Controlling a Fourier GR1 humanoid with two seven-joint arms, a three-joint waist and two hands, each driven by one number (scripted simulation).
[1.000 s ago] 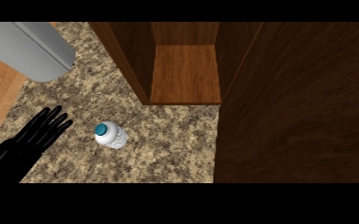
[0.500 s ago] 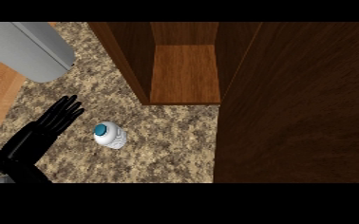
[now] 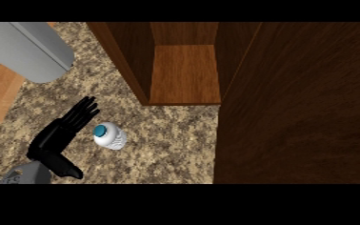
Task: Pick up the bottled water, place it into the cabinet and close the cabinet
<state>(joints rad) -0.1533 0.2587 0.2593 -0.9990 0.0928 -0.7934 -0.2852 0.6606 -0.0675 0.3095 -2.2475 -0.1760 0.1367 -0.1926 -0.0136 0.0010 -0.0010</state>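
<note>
The left hand [image 3: 62, 134] comes in from the lower left of the head view, its fingers [image 3: 83, 110] straight and held side by side, pointing up and a little to the right, with the thumb [image 3: 65, 167] spread out low and to the right. It holds nothing. The bottle [image 3: 109, 135] stands upright on the speckled stone counter [image 3: 169, 143] just to the right of the fingers — whether the two touch cannot be told. It is seen at a slant from above, so the blue cap [image 3: 100, 131] and the white body both show, the cap facing up. The bottle sits below and left of the open wooden cabinet [image 3: 184, 71], well outside it. The cabinet's door [image 3: 288, 105] fills the right side of the view. A grey appliance [image 3: 32, 52] lies at the upper left.
</note>
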